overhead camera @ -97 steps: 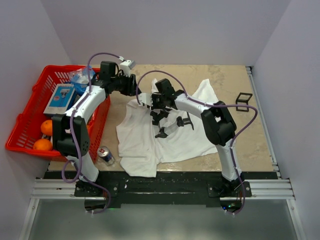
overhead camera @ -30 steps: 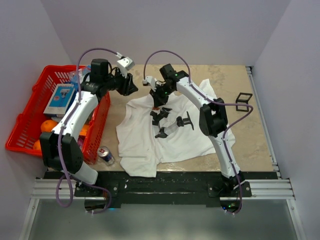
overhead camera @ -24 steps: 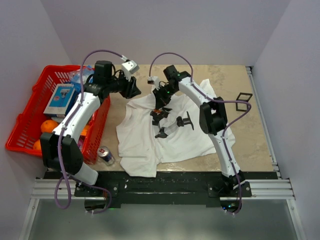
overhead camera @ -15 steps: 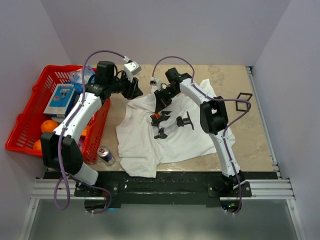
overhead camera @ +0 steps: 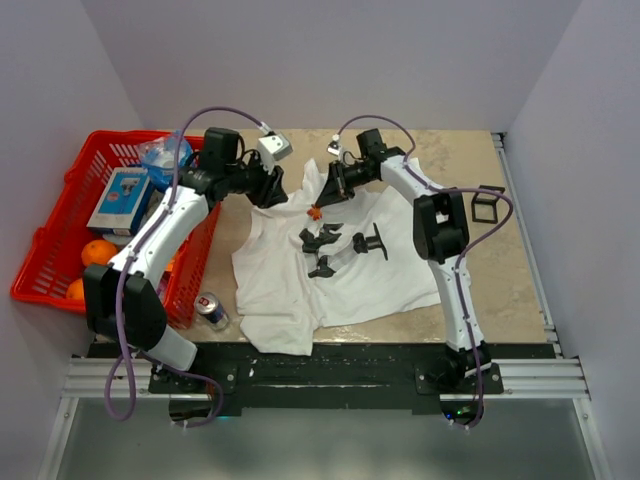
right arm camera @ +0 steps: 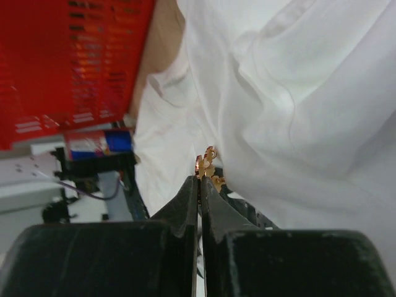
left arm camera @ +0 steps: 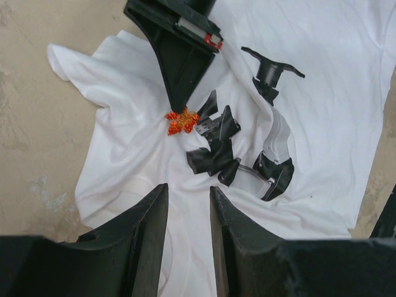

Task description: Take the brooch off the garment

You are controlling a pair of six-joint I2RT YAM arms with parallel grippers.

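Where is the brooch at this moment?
In the top view, the brooch is over the far part of the garment, just beyond the left end of its black print, pinched in the shut jaws of the right gripper.

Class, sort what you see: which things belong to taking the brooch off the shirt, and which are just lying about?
Job: brooch, white T-shirt, right gripper pinching it.
Lying about: red basket, oranges, drink can, blue box.
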